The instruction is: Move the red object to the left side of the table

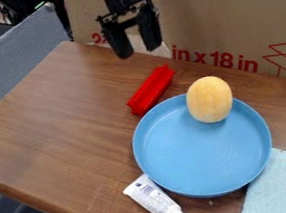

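Gripper [138, 51]: as we look to the top of the frame, just above centre, the black fingers stand apart with nothing between them — they hang above the block's upper end, in front of the cardboard box [208, 30].
Red block: it lies on the wooden table [60, 121] at the middle of the frame, slanting, its upper end [152, 89] towards the upper right, outside the plate.
Blue plate: right of centre, its rim [152, 168] sits near the block's lower end; if we come down too far to the right, we judge a finger could catch that rim and shove the plate.
Yellow egg-shaped thing: it rests on the plate's upper part [210, 99]; a bumped plate could set it rolling.
Grasp: the block lies aslant, so badly turned fingers may pinch a corner and spin it — or push it against the plate.
White tube: lower centre of the frame [156, 200], beside the plate; we see little risk there unless the plate slides.
Left side: bare wood shows there; letting go too near the edge could tip the block off.
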You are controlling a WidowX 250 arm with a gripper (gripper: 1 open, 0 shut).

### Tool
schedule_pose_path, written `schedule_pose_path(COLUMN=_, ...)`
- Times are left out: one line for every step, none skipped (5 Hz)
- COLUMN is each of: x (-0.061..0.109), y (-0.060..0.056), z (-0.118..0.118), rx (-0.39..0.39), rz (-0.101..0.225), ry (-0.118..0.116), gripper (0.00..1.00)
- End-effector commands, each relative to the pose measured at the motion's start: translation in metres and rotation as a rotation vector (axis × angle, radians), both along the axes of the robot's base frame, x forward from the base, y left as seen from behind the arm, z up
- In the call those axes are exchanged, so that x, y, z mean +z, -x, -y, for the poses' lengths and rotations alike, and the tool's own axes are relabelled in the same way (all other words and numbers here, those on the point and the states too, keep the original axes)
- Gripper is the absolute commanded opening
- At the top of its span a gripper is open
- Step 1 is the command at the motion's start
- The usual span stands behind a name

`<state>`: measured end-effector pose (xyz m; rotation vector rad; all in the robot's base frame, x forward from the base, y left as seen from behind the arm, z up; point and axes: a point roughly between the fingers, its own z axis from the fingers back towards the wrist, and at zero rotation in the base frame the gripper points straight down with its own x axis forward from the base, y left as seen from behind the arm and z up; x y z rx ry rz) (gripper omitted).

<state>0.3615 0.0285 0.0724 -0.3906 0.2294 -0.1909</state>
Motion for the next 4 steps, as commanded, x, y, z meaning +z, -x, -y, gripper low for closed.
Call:
schedule_pose_path(x=0.012, y=0.013, z=-0.002, rx=-0.08, rz=0.039, ry=-0.032, gripper=1.0)
schedule_pose_path(x=-0.002, y=0.026, z=-0.007, rx=-0.093, rz=0.002, ry=-0.045, gripper=1.0)
schedule_pose_path(x=-0.006, y=0.021, z=0.001, rx=-0.068, rz=0.003, ry=-0.087, gripper=1.0)
schedule_pose_path(x=-0.011, y=0.022, z=0.006, rx=-0.053, rz=-0.015, ry=-0.117, gripper=0.0)
